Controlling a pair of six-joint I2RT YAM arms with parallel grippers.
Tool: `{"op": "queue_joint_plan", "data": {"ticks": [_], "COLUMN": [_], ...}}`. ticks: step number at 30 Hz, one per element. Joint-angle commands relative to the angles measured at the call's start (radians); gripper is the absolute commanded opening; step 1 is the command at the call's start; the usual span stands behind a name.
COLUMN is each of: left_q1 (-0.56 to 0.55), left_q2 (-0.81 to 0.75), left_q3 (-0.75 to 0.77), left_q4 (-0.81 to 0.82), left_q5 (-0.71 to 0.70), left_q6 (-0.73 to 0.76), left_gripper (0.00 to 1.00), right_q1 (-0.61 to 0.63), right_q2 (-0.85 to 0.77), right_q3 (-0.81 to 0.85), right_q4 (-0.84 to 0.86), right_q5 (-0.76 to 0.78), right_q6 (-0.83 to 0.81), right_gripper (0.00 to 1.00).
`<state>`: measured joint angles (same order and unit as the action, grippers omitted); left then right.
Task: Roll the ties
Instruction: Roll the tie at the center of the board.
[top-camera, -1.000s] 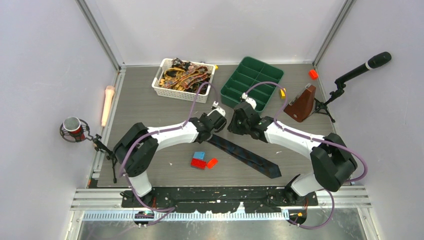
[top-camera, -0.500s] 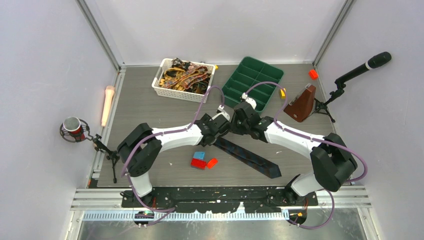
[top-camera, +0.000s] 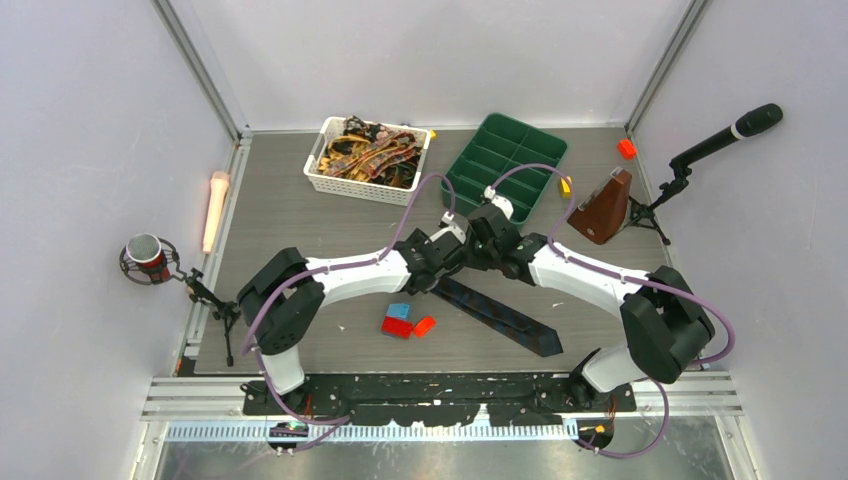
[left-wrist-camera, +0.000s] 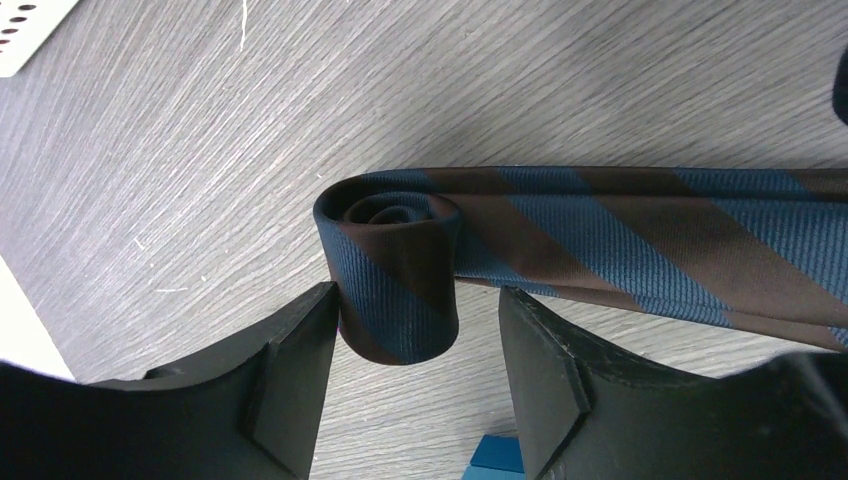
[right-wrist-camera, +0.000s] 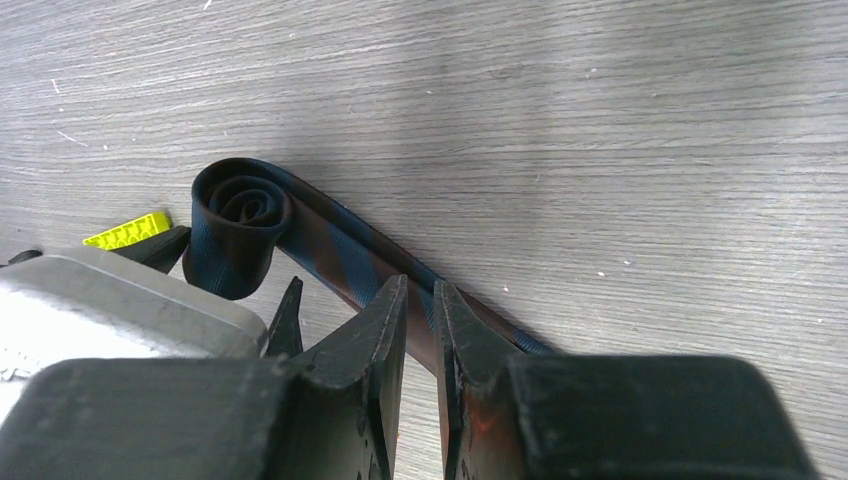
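A dark navy tie (top-camera: 497, 313) with brown diagonal stripes lies slantwise on the table, its far end wound into a small roll (left-wrist-camera: 395, 270). My left gripper (left-wrist-camera: 418, 310) is open around that roll. One finger (left-wrist-camera: 300, 350) touches its side and the other stands apart. My right gripper (right-wrist-camera: 422, 290) is shut to a thin slit, with its tips above the table and no cloth between the jaws. From above, both grippers (top-camera: 448, 262) (top-camera: 472, 256) meet over the roll and hide it. More patterned ties (top-camera: 370, 155) fill the white basket.
The white basket (top-camera: 362, 192) and a green divided tray (top-camera: 470, 198) stand at the back. Blue and red bricks (top-camera: 400, 320) lie beside the tie. A brown wedge-shaped object (top-camera: 605, 208) and a microphone stand (top-camera: 720, 140) are at the right. A cream tube (top-camera: 215, 205) lies at the left.
My left gripper has slid right to the roll and opened wider around it. The right gripper has stayed still above the table.
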<state>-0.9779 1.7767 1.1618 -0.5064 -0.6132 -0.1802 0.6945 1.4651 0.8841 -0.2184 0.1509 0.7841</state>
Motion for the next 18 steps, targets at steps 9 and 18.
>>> {"op": "queue_joint_plan", "data": {"ticks": [9, 18], "left_q1": [-0.033, -0.033], "left_q2": [0.003, -0.001], "left_q3": [0.053, 0.045], "left_q4": [-0.011, 0.020], "left_q5": [0.056, 0.128], "left_q6": [-0.049, -0.070], "left_gripper": [0.63, 0.57], "right_q1": [0.005, 0.006], "right_q2": [-0.041, -0.039], "right_q3": [-0.013, -0.013], "right_q4": [0.011, 0.011], "right_q5": [0.034, 0.039], "right_q6": [0.008, 0.008], "right_gripper": [0.22, 0.22]}}
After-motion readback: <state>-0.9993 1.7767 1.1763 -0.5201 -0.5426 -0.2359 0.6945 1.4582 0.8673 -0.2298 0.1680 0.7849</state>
